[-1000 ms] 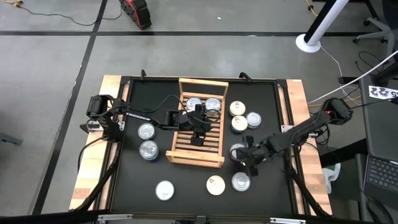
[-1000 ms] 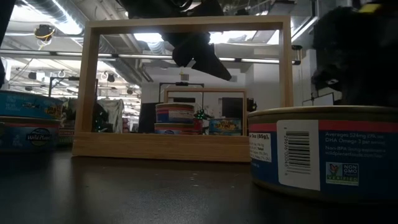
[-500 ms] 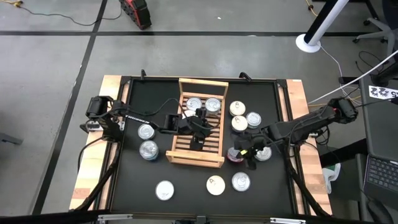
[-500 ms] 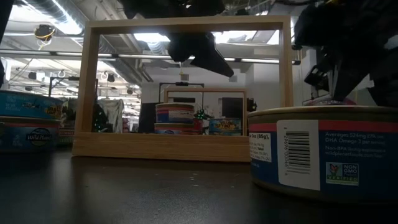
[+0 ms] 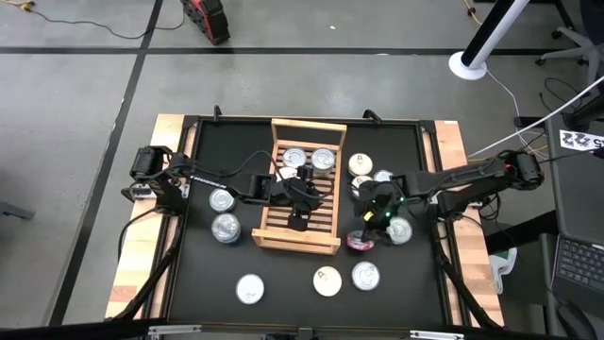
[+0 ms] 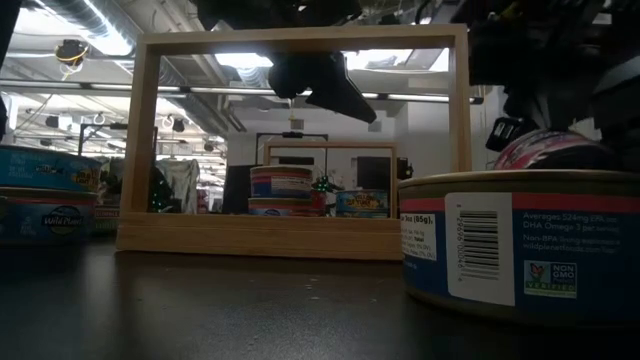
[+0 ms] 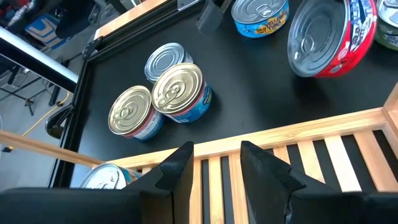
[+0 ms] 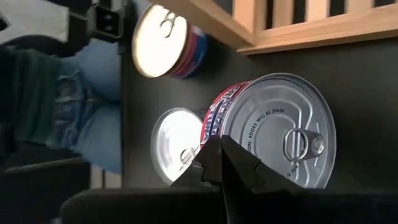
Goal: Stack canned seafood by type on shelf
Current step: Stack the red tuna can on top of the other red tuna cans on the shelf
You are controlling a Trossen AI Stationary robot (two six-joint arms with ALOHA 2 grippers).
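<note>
**Counting at least three tins shelved, with most of the job left**

The red tin [image 8: 273, 134] was off the shelf [image 5: 295, 227], on the black worktop just beside the shelf's near right corner. It leaned up on its edge rather than lying flat. My right claw [image 8: 217, 158] was pressed together at its rim, and I judged I was pinching that rim, though the contact itself was hard to see.

Two silver-lidded tins [image 5: 310, 159] lay on the shelf, side by side at its far end; at least one more was just nearer, partly under my left arm. About nine tins were loose on the worktop:

- two by the shelf's left side [image 5: 224, 212]
- three along the near edge [image 5: 327, 280]
- a cluster toward the right edge [image 5: 373, 173]

I reckoned the sorting was barely started.

My left claw [image 7: 217, 168] hung over the middle of the shelf, fingers spread and holding nothing.

Compared with half a second earlier, my right arm had swung toward the far side. The red tin now showed above the blue-labelled tin [image 6: 520, 240] in the low view, where my dark claw had covered it. My left claw had hardly shifted.
</note>
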